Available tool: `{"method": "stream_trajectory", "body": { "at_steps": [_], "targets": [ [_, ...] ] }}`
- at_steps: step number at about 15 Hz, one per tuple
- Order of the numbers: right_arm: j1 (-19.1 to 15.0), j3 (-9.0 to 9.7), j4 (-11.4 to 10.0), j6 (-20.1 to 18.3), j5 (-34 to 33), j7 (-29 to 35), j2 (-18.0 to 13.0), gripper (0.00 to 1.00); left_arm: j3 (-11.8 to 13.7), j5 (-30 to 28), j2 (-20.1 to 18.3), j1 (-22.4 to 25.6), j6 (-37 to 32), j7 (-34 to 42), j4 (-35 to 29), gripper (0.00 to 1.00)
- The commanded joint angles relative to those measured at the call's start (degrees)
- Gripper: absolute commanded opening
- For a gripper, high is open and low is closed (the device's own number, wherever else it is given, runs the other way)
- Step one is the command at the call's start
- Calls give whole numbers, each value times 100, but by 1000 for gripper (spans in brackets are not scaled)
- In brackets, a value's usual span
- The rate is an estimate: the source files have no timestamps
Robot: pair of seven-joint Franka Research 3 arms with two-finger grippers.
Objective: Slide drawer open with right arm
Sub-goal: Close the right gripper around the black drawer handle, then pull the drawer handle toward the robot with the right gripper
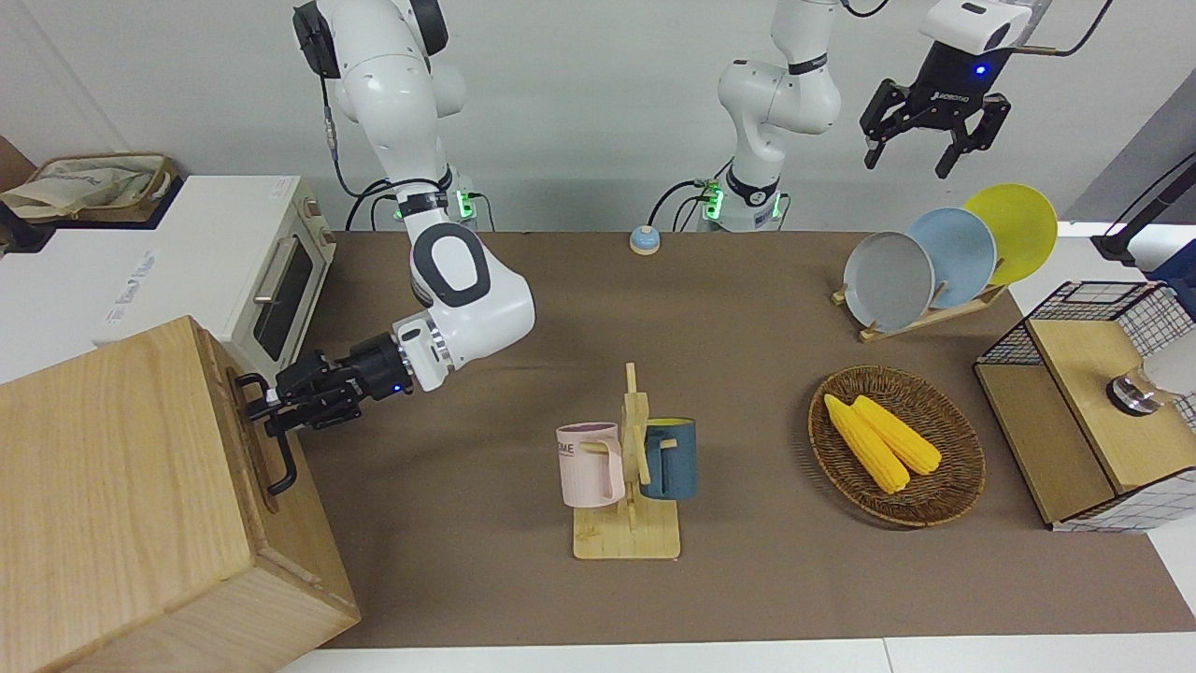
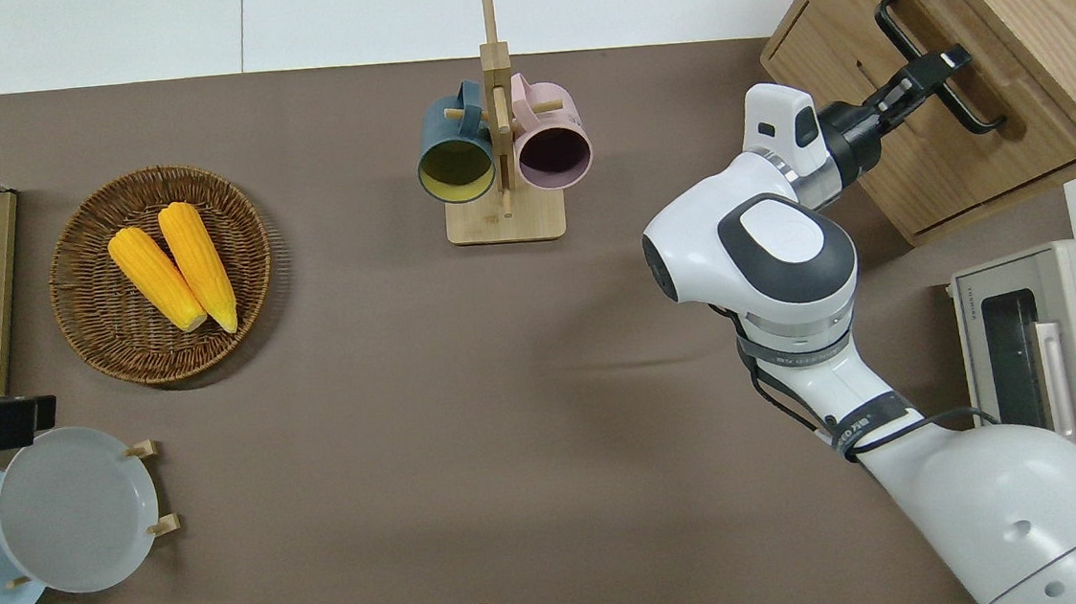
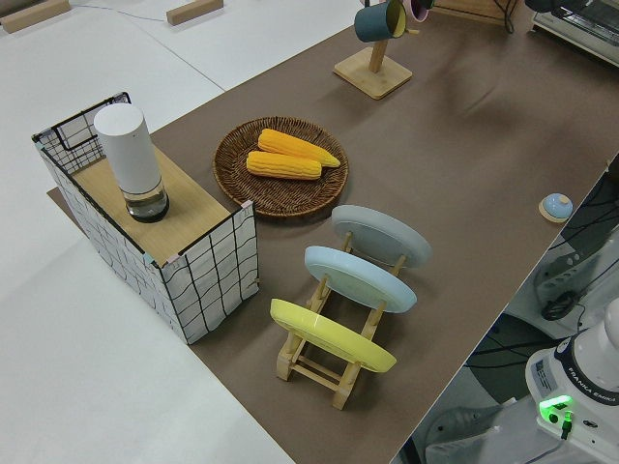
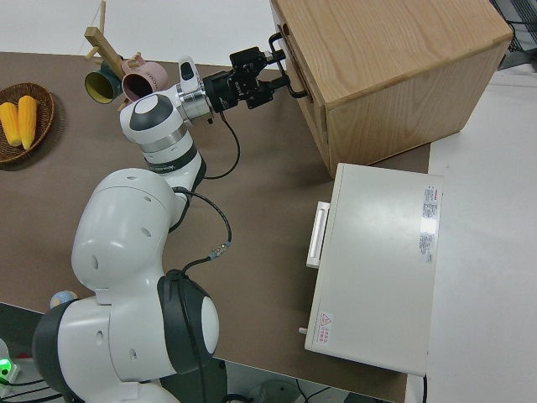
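Observation:
The large pale wooden box (image 1: 121, 486) stands at the right arm's end of the table, farther from the robots than the toaster oven. Its drawer (image 2: 987, 151) sits flush in the box front, with the black bar handle (image 1: 280, 463) across it. My right gripper (image 1: 268, 409) reaches level to about the middle of the handle, and its fingers are closed around the bar (image 2: 947, 68). It also shows in the right side view (image 4: 281, 71). My left arm is parked, its gripper (image 1: 906, 161) open and empty.
A white toaster oven (image 1: 271, 280) stands beside the box, nearer the robots. A mug rack (image 1: 628, 467) with two mugs is mid-table. A basket with corn (image 1: 895, 444), a plate rack (image 1: 934, 257) and a wire-mesh cabinet (image 1: 1093, 402) are toward the left arm's end.

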Motion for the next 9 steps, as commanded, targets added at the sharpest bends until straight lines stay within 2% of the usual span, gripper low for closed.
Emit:
{"method": "stream_trajectory", "body": {
  "at_steps": [1,5,9],
  "targets": [
    [1,-22,21,33,-163,56,31,61,101,163,-122,-178,-36,17,-97,995],
    [167,-14,30,-116,-84,-94,-4,46,101,163,-122,-178,-36,17,-97,998],
    [589,74,21,-792,232,-173,-30,58,101,163,-122,-178,-36,17,-97,995]
  ]
}}
